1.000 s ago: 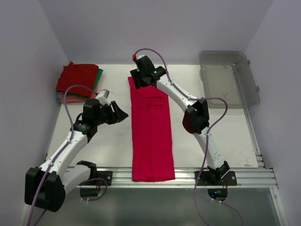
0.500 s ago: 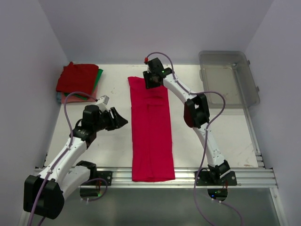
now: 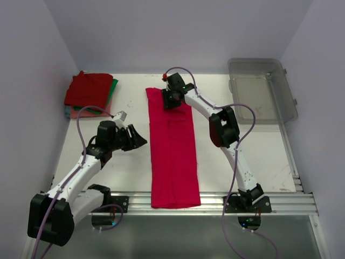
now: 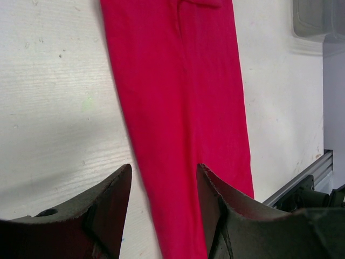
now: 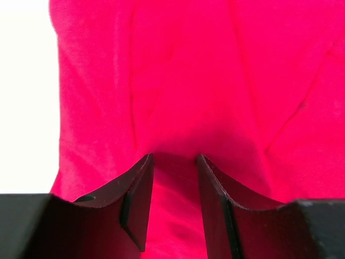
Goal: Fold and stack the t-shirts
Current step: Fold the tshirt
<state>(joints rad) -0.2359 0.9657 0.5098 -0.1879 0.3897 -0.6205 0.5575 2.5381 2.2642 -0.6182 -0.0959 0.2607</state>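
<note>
Right jaws are closing on the far end of the tee [image 3: 173, 156], stretched down mid-counter [image 3: 264, 145], left jaws hang open beside it: lengthwise fold looks done, next draw that end nearward.

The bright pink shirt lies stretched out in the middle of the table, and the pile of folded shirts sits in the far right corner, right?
No. The bright pink shirt does lie stretched out in the middle, but the pile of folded shirts sits in the far left corner; the far right one holds a clear bin. The top view shows it.
</note>
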